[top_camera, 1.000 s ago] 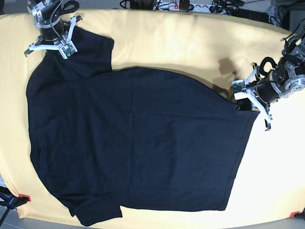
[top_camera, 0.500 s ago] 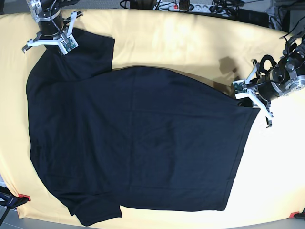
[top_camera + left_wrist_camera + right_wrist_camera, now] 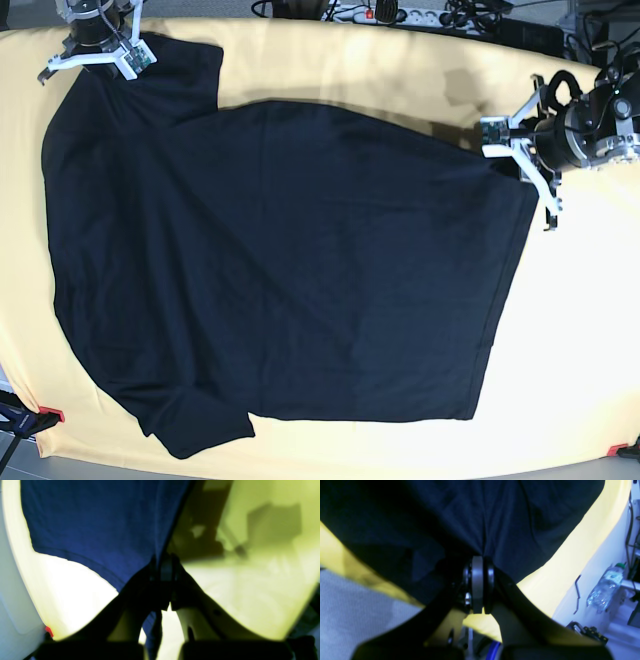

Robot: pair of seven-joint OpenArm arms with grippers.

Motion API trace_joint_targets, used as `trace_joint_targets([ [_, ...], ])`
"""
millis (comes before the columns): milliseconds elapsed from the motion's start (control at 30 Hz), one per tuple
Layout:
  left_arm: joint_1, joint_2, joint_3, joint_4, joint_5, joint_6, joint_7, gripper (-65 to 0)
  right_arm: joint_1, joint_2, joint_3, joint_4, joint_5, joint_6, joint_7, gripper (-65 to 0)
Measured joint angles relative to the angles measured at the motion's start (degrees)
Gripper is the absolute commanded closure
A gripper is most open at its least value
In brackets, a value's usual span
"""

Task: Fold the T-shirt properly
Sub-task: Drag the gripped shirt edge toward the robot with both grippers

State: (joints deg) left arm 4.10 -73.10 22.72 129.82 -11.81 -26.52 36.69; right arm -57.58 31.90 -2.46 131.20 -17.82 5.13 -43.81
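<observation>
Yellow-draped table (image 3: pixel 340 60), black T-shirt (image 3: pixel 280 270) held up along its back edge, long axis crosswise.
Left wrist: left end effector (image 3: pixel 163 566) pinched on hem corner. Right wrist: right end effector (image 3: pixel 478 580) clamped on sleeve fabric. Base: cloth spanning between both, equally near.

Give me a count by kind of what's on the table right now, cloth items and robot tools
T-shirt: 1
Yellow tablecloth: 1
Robot tools, left tool and right tool: 2
Total: 4
</observation>
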Motion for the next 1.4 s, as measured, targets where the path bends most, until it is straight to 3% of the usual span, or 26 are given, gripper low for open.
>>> trace_joint_targets([
  [200, 6.9, -0.4, -0.2, 1.0, -0.9, -2.6, 2.7, 0.0, -3.8, 0.0, 0.0, 0.0, 0.0, -1.1, -0.4, 0.0],
  [367, 11.8, -0.4, -0.2, 1.0, -0.9, -2.5, 5.5, 0.0, -7.6, 0.0, 0.0, 0.2, -0.2, -1.9, -0.8, 0.0],
  [600, 18.6, -0.4, -0.3, 4.6, -1.1, -2.8, 13.9, 0.0, -13.8, 0.2, 0.0, 3.0, -0.3, -3.2, -1.4, 0.0],
  [767, 22.3, -1.3, -0.3, 4.5, -0.1, -2.9, 13.9, 0.0, -16.2, 0.1, 0.0, 3.0, -0.8, -3.2, -1.9, 0.0],
  [833, 22.3, -1.4, -0.3, 4.6, 1.9, -2.9, 13.9, 0.0, -16.1, 0.1, 0.0, 3.0, -4.3, -4.9, -1.7, 0.0],
  [933, 22.3, -1.3, -0.3, 4.6, 6.3, 0.6, 13.5, 0.0, -15.7, 0.2, 0.1, 3.0, -9.0, -6.9, 0.2, 0.0],
  [1167, 21.0, -1.3, -0.3, 4.5, 17.7, 8.9, 4.4, 0.0, -7.8, 1.1, 0.0, 3.0, -9.2, -6.7, 2.4, 0.0],
  [1400, 13.9, 0.0, -0.2, 4.5, 20.3, 14.1, 0.8, 0.0, 3.0, 5.0, 0.0, 3.0, -2.6, -3.2, 4.9, 0.0],
])
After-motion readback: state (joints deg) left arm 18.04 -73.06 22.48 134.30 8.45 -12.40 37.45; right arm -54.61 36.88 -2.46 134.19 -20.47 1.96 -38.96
